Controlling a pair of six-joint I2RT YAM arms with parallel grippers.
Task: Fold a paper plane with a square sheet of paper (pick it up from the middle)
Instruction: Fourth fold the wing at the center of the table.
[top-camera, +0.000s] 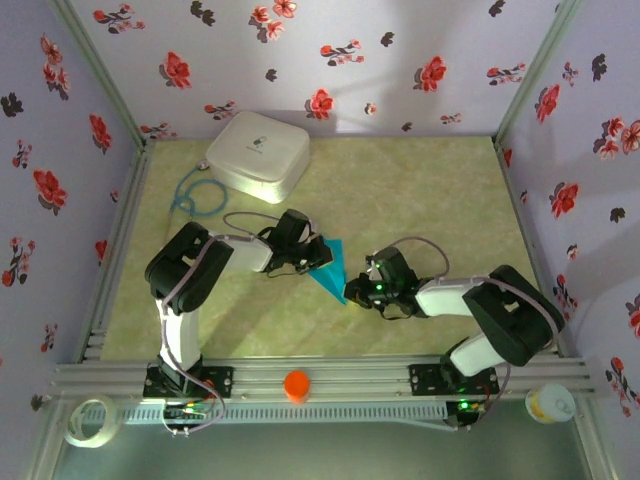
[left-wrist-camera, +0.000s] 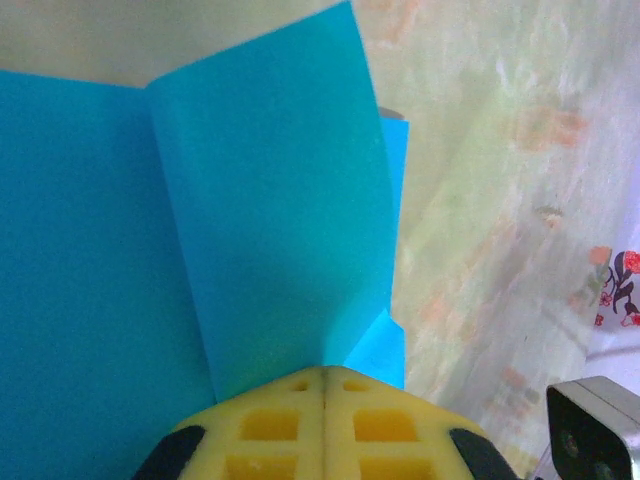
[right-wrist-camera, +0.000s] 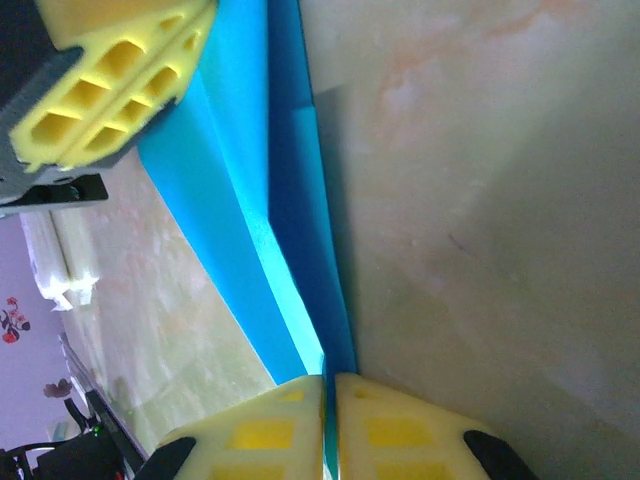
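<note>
Top external view: the left gripper (top-camera: 316, 252) and right gripper (top-camera: 353, 293) meet at mid-table, with the turquoise paper plane (top-camera: 329, 268) spanning the gap between them, its point toward the right gripper. Left wrist view: the yellow pads (left-wrist-camera: 290, 420) are pressed together, pinching the folded paper's edge. Right wrist view: both pads (right-wrist-camera: 390, 430) are still slightly open around the narrow tip. A white rounded box (top-camera: 258, 155) and a coiled blue cable (top-camera: 195, 195) lie close together at the table's far left. An orange cap (top-camera: 296, 385) sits on the near rail (top-camera: 380, 378), and a tape roll (top-camera: 88, 420) lies at the near left corner.
</note>
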